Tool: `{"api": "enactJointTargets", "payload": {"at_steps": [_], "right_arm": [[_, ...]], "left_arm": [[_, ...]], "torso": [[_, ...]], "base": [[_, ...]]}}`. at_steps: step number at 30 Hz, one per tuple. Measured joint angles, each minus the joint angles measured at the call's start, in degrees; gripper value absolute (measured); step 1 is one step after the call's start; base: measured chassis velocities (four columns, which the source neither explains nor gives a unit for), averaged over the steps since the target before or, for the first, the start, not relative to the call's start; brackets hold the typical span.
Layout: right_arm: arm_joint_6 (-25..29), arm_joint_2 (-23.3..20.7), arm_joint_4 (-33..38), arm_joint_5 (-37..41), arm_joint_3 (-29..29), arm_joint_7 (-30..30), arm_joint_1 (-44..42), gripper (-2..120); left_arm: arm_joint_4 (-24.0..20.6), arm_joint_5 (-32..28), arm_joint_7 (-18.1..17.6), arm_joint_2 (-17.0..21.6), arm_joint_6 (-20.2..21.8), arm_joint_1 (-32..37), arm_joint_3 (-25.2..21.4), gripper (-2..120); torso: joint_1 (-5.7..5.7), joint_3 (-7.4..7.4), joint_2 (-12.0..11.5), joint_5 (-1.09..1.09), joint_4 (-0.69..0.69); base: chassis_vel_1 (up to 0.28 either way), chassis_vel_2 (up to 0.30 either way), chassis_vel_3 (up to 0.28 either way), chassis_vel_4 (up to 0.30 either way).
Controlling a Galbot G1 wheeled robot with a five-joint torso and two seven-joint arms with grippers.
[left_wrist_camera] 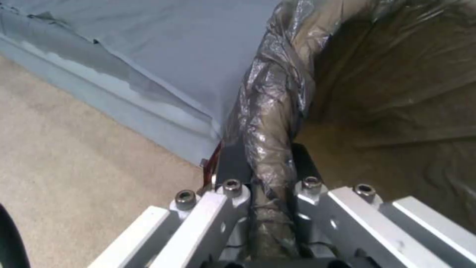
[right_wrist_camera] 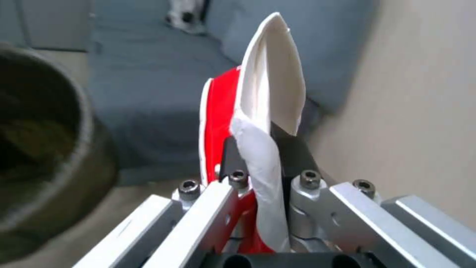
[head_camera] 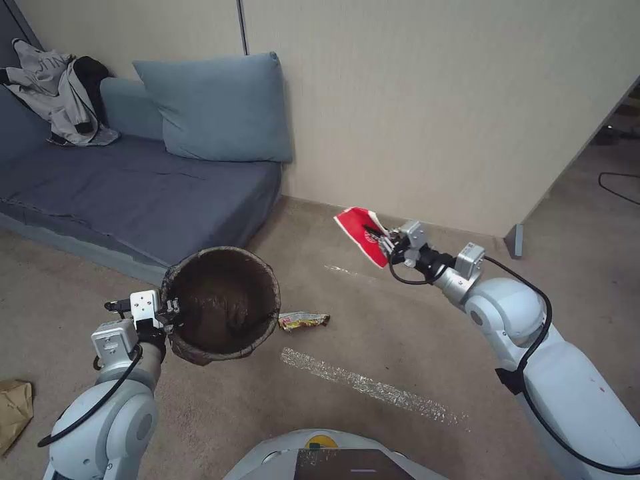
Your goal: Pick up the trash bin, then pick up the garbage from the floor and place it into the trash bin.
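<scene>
Carpet; yellow wrapper beside trash bin

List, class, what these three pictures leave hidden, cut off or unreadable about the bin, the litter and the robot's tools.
1. Trash bin bottom: head view, dark bag folds hide whether anything lies inside.
2. Brown paper bag: head view, cut off by the edge.
3. Red-and-white packet print: too small in the head view; folded and pinched in the right tool in the right wrist view.
4. Bin's wall: bag covers it where the left tool grips the rim.
</scene>
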Motion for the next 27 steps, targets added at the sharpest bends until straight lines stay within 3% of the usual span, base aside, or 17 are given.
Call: {"api": "enactJointTargets", "payload": {"at_steps": [19,27], "right_arm": [[-2.5,0.6,-1.0,2.4,-22.2,2.0,17.2,0],[-2.5,2.8,-3.0,1.7,-27.8,3.5,19.9,0]], "left_arm": [[0.3,0.4,-0.1,0.1,0.8,0.0,0.5,5],[0.3,0.4,-0.1,0.1,1.2,0.0,0.8,5]], "torso": [[0.00,0.00,0.0,-0.01,0.01],[0.00,0.00,0.0,0.00,0.01]], "base": [[0.000,0.000,0.000,0.000],[0.000,0.000,0.000,0.000]]}}
